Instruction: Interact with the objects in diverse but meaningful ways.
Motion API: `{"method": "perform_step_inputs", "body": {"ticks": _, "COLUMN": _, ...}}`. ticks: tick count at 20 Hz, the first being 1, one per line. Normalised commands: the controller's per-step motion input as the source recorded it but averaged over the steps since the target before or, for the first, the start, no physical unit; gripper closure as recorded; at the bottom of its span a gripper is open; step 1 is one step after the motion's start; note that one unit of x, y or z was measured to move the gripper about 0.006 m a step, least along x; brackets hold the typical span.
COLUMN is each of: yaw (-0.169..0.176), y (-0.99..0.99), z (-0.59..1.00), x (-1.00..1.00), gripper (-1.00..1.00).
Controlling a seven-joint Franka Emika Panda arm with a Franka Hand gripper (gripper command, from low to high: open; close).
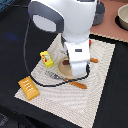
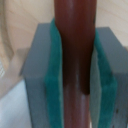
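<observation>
Wrist view — end effector (image 2: 75,75) (pads) around sausage (image 2: 75,40)

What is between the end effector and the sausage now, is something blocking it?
Nothing visible. In the wrist view the thin brown sausage already sits between the green pads of the end effector, which is closed on it. In the exterior view the arm hides the grasp above the round tan plate.

Yellow printed packet (image 1: 46,58), golden scored loaf (image 1: 29,87), reddish-brown sausage (image 2: 74,60) (green-padded tool (image 2: 75,107))
</observation>
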Motion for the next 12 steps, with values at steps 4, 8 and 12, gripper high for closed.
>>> {"method": "perform_step_inputs", "body": {"ticks": 4, "yaw": 0.05, "y": 0.0, "z": -0.1, "x": -0.05, "gripper": -1.0}}
{"method": "perform_step_inputs", "body": {"ticks": 8, "yaw": 0.077, "y": 0.03, "z": 0.1, "x": -0.04, "gripper": -1.0}}
{"method": "perform_step_inputs", "body": {"ticks": 12, "yaw": 0.083, "y": 0.18, "z": 0.68, "x": -0.04, "gripper": -1.0}}
